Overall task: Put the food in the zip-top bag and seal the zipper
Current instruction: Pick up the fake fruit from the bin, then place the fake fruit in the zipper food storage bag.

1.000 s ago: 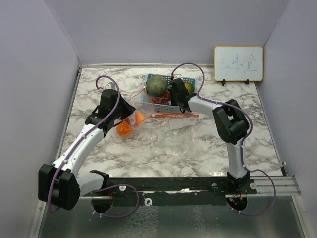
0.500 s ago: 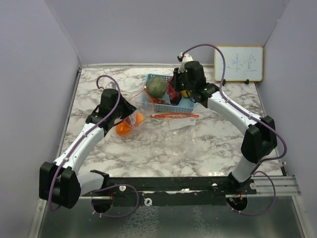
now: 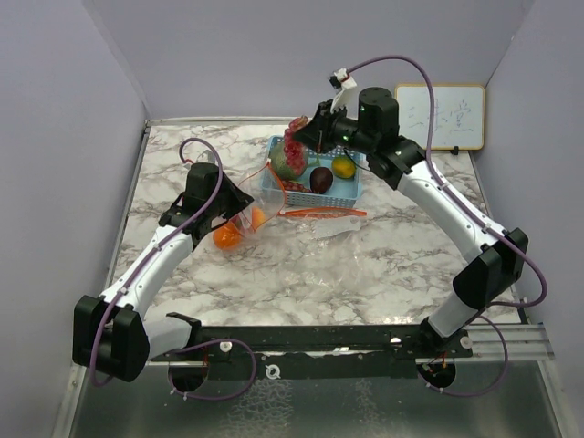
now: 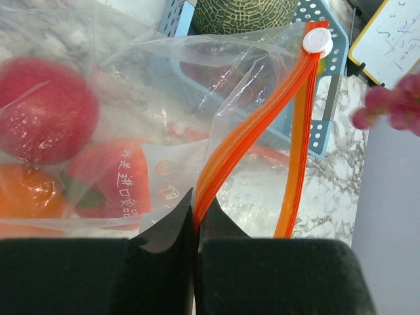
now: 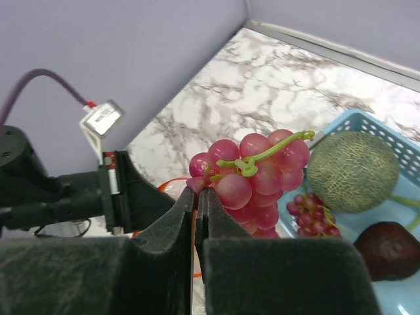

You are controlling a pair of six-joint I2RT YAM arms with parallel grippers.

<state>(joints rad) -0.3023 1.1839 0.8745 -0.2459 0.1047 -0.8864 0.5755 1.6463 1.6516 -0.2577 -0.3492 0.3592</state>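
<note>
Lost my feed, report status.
Left gripper shut on bag zipper. Right gripper shut on grape bunch, above basket. Nothing seen in the way.

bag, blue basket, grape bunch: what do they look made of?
zip-top bag: thin clear plastic film, glossy; it wrinkles and the red apple shows through.
blue basket: rigid moulded plastic, it seems; open mesh walls, even colour.
grape bunch: probably imitation, plastic or rubber; uniform shiny grapes, moulded-looking green stem.

The right claw (image 5: 197, 197) has risen from the basket (image 5: 359, 118), gripping a grape bunch (image 5: 252, 172).
</note>
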